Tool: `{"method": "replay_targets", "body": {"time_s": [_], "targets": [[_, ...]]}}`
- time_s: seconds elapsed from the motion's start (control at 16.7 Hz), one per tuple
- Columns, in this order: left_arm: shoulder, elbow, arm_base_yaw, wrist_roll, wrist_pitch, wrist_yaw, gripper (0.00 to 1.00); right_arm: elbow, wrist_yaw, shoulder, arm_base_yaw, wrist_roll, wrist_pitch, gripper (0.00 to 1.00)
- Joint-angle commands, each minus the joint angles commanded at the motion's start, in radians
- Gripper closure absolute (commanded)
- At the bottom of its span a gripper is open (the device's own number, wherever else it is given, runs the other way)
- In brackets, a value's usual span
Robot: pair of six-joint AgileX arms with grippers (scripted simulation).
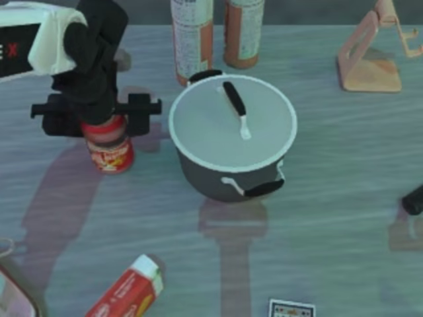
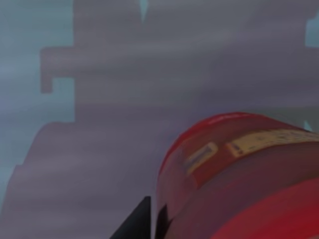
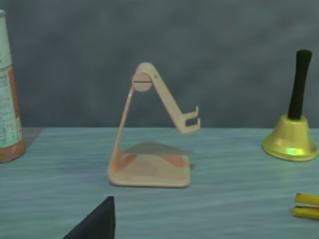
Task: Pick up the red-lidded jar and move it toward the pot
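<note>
The red-lidded jar hangs left of the pot, its lid up inside my left gripper, which is shut on it from above. In the left wrist view the jar fills the near corner, with one dark fingertip against its side and the arm's shadow on the table below. The pot is dark grey with a pale white-rimmed lid and a black handle. My right gripper is parked at the table's right edge, open, holding nothing; one of its fingertips shows in the right wrist view.
Two tall orange-and-white canisters stand just behind the pot. A pink phone stand is at the back right. A red-and-white carton lies at the front left, a small card at the front. A brass bell stands beyond the right gripper.
</note>
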Motion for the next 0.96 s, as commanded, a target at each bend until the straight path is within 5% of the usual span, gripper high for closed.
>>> {"method": "replay_targets", "body": {"time_s": [0.6,0.96], "targets": [[0.000,0.000,0.000,0.000,0.000,0.000,0.02,0.000,0.000,0.000,0.000,0.000,0.000,0.00],[0.000,0.000,0.000,0.000,0.000,0.000,0.00,0.000,0.000,0.000,0.000,0.000,0.000,0.00]]}}
